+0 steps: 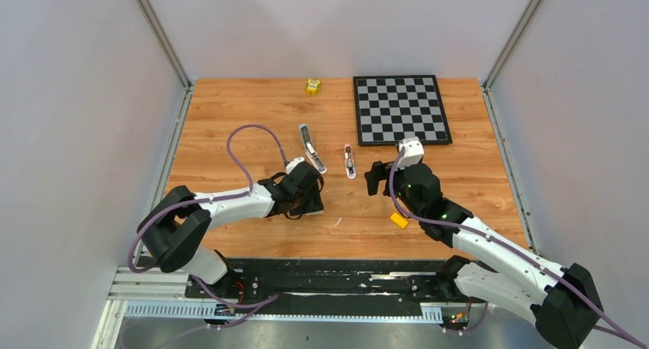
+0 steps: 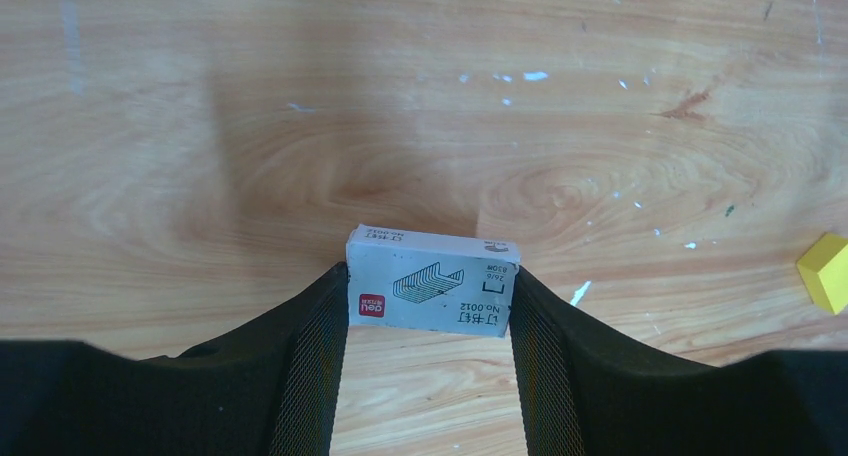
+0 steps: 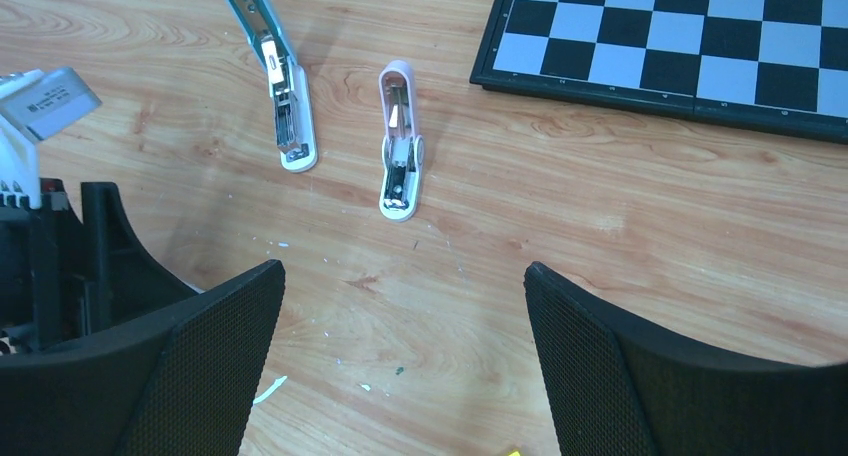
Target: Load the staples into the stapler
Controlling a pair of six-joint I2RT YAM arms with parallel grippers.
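My left gripper (image 1: pixel 304 200) (image 2: pixel 430 281) is opening around a pale blue staple box (image 2: pixel 432 292), its fingers at both short ends, low over the wooden table. The loose silvery staples are not in view. Two staplers lie open on the table: a teal-and-white one (image 1: pixel 311 148) (image 3: pixel 285 106) and a smaller pink-and-white one (image 1: pixel 350 162) (image 3: pixel 400 151). My right gripper (image 1: pixel 375 179) (image 3: pixel 400 276) is open and empty, a little short of the pink stapler.
A chessboard (image 1: pixel 400 109) (image 3: pixel 690 46) lies at the back right. A yellow block (image 1: pixel 399 220) (image 2: pixel 825 271) lies by the right arm. A small yellow toy (image 1: pixel 312 86) sits at the far edge. The left arm (image 3: pixel 40 246) shows at the right wrist view's left.
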